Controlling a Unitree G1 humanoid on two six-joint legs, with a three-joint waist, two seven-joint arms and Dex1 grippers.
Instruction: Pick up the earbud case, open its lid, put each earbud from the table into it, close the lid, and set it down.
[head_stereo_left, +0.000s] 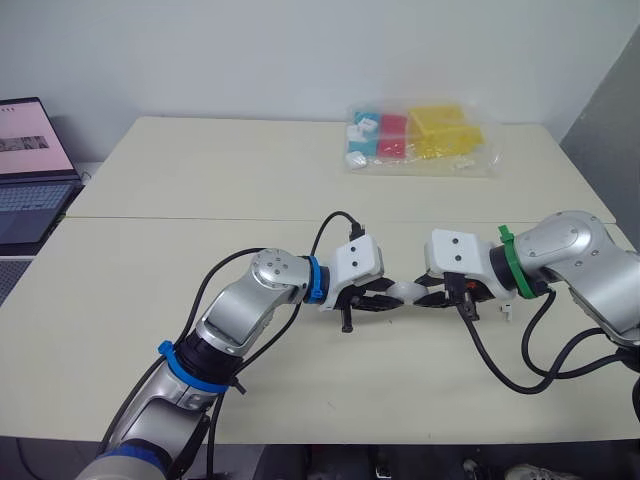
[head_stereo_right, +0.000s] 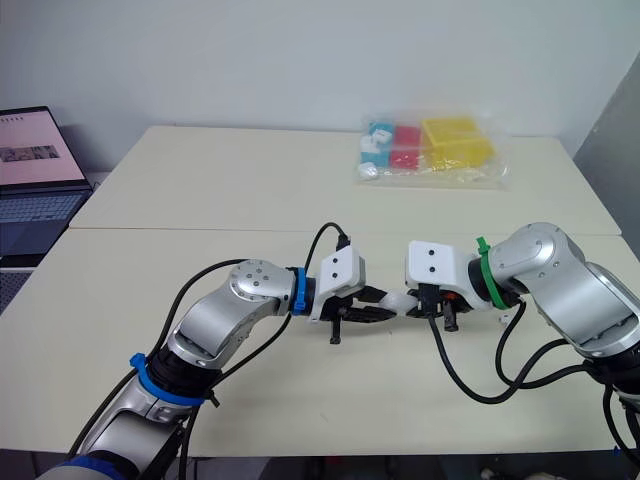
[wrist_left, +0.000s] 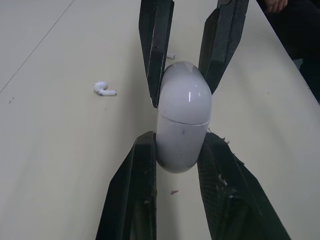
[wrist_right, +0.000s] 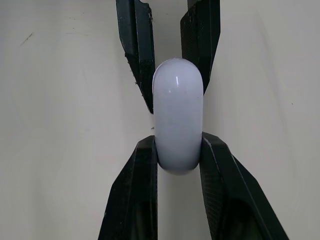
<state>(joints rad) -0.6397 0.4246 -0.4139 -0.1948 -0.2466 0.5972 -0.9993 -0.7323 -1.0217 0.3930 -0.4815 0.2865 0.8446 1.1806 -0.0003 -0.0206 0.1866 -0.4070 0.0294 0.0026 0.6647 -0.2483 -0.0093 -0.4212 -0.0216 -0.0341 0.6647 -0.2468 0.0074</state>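
1. Position: the earbud case (head_stereo_left: 405, 293) is bridged between the left gripper (head_stereo_left: 383, 298) and the right gripper (head_stereo_left: 432, 297). It hangs over the front middle of the tabletop (head_stereo_left: 250, 180), apparently just clear of it.
2. Grip: the left fingers (wrist_left: 134, 190) are clenched on the body of the case, below the seam. The right fingers (wrist_right: 134, 200) are clenched on the opposite, domed end, which the seam marks as the lid (wrist_left: 185, 87). The lid looks closed.
3. Handling, as a judgement: this is a small, light, rigid plastic shell, so weight is no concern. The glossy, rounded surface is the difficulty. Hard, narrow fingers pinching a curved end could squirt it out if the squeeze grows or drifts off-centre.
4. Where to hold: the flanks of the body, where the left fingers have it, give the flattest purchase. The lid is best worked near its free edge and swung open rather than pulled. I cannot tell from these views which side carries the hinge.
5. Fragility: the hinge is probably the weak part. Twisting the two ends against each other would strain it most.
6. Remaining: two earbuds lie loose on the tabletop near the grippers. They are tiny and smooth, so they will likely skid when pinched.
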